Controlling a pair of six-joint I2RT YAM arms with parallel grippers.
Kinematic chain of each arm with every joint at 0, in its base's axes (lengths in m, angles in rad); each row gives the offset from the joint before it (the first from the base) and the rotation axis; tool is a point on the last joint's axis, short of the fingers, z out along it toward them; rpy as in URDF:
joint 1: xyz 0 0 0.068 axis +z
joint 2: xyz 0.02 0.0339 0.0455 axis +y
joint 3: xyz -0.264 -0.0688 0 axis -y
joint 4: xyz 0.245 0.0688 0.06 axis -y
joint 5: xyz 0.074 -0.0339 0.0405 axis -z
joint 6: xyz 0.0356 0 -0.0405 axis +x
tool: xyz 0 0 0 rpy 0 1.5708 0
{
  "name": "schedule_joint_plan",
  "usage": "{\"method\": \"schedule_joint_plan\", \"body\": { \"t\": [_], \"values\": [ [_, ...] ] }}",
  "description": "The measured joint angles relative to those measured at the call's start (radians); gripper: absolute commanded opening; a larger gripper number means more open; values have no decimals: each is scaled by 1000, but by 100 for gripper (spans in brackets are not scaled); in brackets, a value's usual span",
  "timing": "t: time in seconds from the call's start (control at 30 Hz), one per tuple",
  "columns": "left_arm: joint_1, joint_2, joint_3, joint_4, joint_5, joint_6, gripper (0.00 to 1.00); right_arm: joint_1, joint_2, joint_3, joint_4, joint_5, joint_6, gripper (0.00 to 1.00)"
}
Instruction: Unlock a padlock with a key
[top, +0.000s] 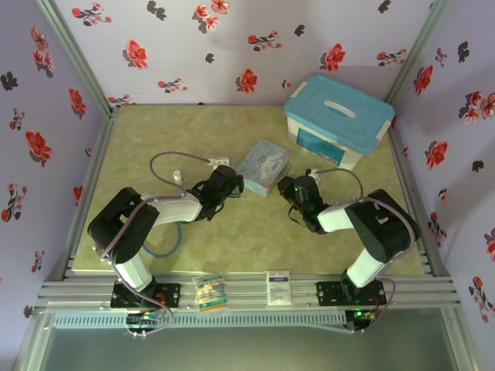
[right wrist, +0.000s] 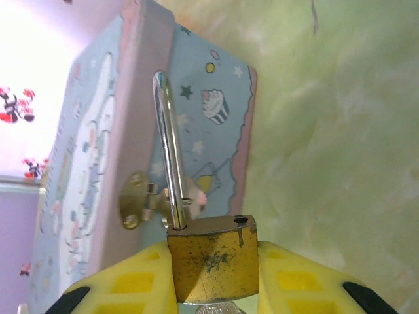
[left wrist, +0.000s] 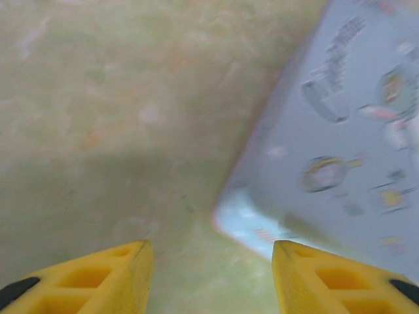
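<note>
Padlock held beside the closed tin.
The right gripper (right wrist: 213,263) clamped the padlock (right wrist: 213,258) by its brass body, with the shackle upright, one leg seated and the other hole bare, just in front of the tin (right wrist: 85,163). The tin's lid was shut, hiding any contents. The left gripper (left wrist: 211,248) hung at the tin's corner, jaws half apart and empty. The box (top: 336,116) beyond was lidded.

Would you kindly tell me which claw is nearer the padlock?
Right. The right claw grips the padlock; the left claw hangs open over the table beside the tin, clear of the padlock.
</note>
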Motion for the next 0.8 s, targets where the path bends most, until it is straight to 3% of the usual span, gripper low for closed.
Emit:
{"method": "schedule_joint_plan", "body": {
  "t": [0.23, 0.33, 0.53, 0.63, 0.8],
  "values": [
    [4, 0, -7, -31, 0, -2, 53, 19, 6, 0, 26, 69, 9, 16],
    [4, -14, -25, -23, 4, -19, 68, 46, 8, 0, 31, 92, 8, 16],
    [-14, -138, -77, 15, -6, -105, 86, 87, 8, -7, 37, 95, 10, 16],
    [-39, -143, -14, -3, -26, -98, 85, 119, 14, -26, 67, 106, 18, 16],
    [-68, 32, 274, -84, -30, -2, 72, 134, 33, -35, 110, 115, 33, 16]
  ]
}}
